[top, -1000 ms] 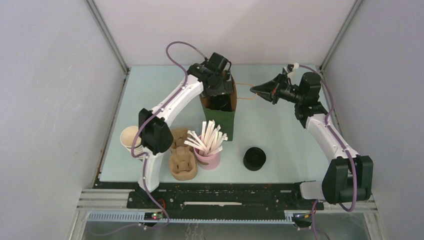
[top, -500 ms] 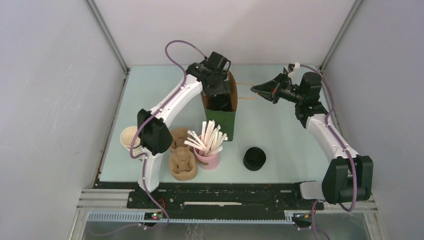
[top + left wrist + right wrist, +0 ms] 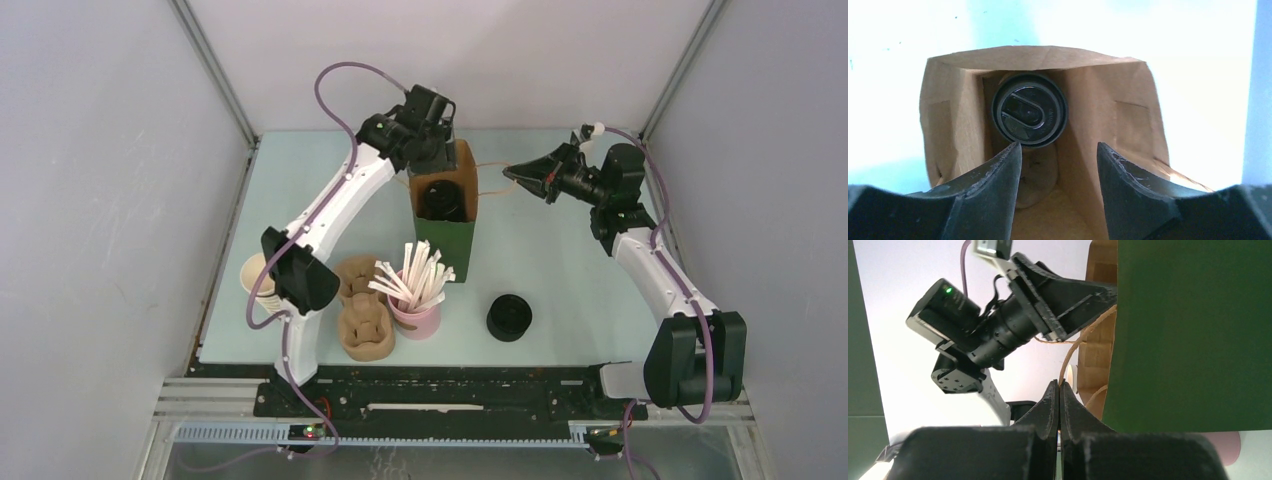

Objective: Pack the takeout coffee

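The cup (image 3: 1029,110) stands in the bag (image 3: 1128,122), eleven o'clock of my spread left fingers (image 3: 993,185); right fingers (image 3: 1048,410) pinch the handle (image 3: 1068,360).

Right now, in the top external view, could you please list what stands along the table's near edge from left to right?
Stack of cups → brown pulp carriers → pink straw holder → black stack of lids.

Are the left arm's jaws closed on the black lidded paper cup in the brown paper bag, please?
No, the left jaws stand open, clear of the black lidded paper cup inside the brown paper bag.
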Controlling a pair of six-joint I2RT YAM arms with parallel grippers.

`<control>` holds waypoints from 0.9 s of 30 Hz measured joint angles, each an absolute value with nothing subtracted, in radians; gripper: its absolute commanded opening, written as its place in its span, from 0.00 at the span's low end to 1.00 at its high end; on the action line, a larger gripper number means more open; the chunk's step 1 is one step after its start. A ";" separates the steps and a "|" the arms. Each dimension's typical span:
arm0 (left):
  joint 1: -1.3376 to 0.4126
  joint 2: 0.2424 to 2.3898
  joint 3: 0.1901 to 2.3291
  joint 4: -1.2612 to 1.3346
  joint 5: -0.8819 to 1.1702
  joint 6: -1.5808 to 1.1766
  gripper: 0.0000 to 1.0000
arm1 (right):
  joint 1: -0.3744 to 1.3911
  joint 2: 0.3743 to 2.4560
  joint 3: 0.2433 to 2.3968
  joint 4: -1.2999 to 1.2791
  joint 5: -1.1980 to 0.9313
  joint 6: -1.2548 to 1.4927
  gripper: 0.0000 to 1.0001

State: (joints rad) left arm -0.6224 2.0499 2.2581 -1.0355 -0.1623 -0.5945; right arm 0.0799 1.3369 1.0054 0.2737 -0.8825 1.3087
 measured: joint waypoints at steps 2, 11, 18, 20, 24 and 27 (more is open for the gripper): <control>-0.624 2.040 2.275 -1.034 -0.148 -0.590 0.63 | 0.080 1.337 1.005 0.273 -0.877 1.308 0.00; -0.626 1.930 2.284 -0.995 -0.007 -0.521 0.74 | 0.054 1.324 1.005 0.219 -0.831 1.271 0.00; -0.618 1.762 2.284 -0.951 0.030 -0.461 0.84 | 0.017 1.291 1.006 0.221 -0.800 1.259 0.00; -0.612 1.712 2.282 -0.949 0.029 -0.451 0.87 | 0.013 1.290 1.006 0.221 -0.791 1.258 0.00; -0.594 1.570 2.198 -0.930 0.017 -0.438 0.90 | 0.002 1.289 1.007 0.217 -0.786 1.254 0.00; -0.586 1.457 2.088 -0.926 -0.001 -0.436 0.91 | -0.020 1.288 1.021 0.200 -0.785 1.243 0.00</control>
